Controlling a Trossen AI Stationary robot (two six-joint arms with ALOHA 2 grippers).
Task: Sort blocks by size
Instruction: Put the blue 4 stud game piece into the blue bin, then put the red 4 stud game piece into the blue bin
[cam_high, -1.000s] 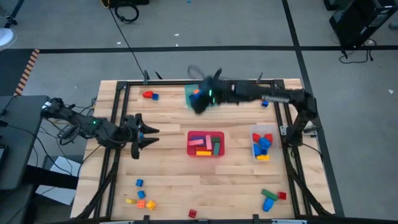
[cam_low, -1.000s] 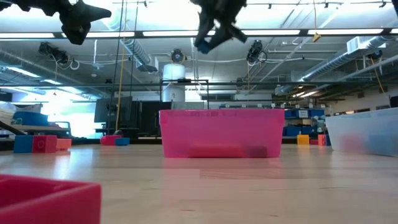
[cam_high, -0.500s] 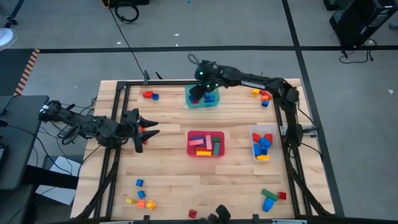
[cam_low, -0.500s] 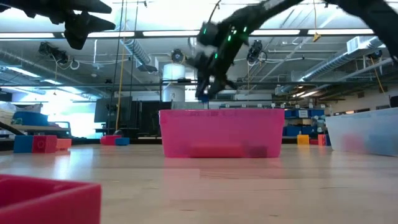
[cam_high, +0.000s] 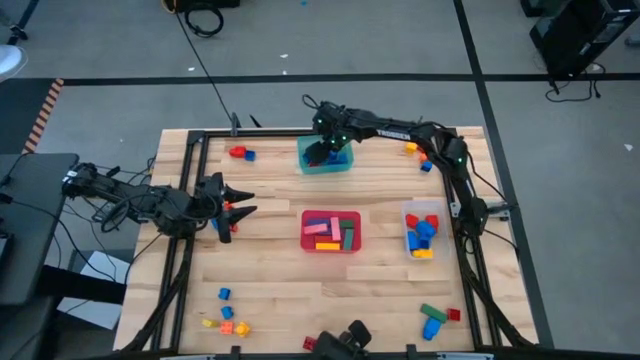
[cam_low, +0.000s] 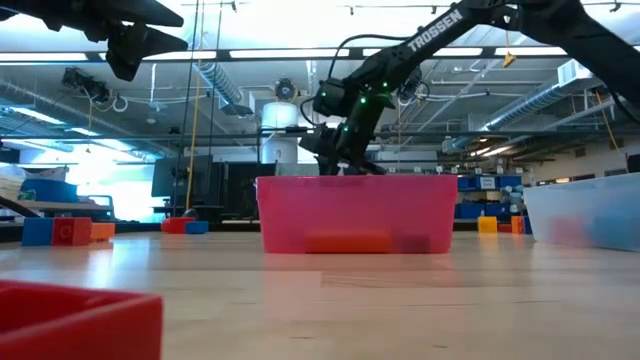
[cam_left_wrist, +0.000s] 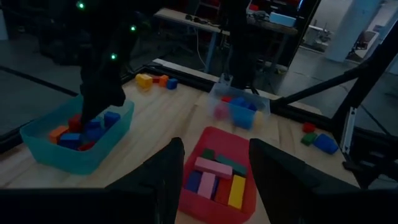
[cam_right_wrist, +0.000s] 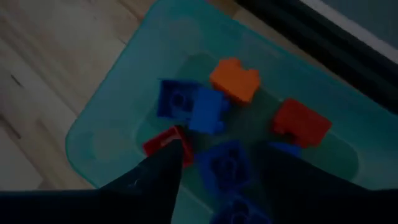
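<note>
Since the earlier frame our right hand (cam_high: 327, 152) has dropped into the teal tub (cam_high: 306, 160), fingers parted over blocks (cam_right_wrist: 211, 112) directly below, gripping none. Left hand (cam_high: 235, 212) waits part-open, empty. Three tubs partly filled; blocks remain scattered around the counter (cam_high: 270, 280)

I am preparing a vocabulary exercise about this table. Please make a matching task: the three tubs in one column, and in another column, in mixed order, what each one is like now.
Column 1:
1. teal tub
2. red tub
3. clear tub

Column 2:
A. middle of the table, holds long bars
B. right side of the table, beside the right arm's base
C. far edge, right gripper above it

Pairs: 1-C, 2-A, 3-B
</note>
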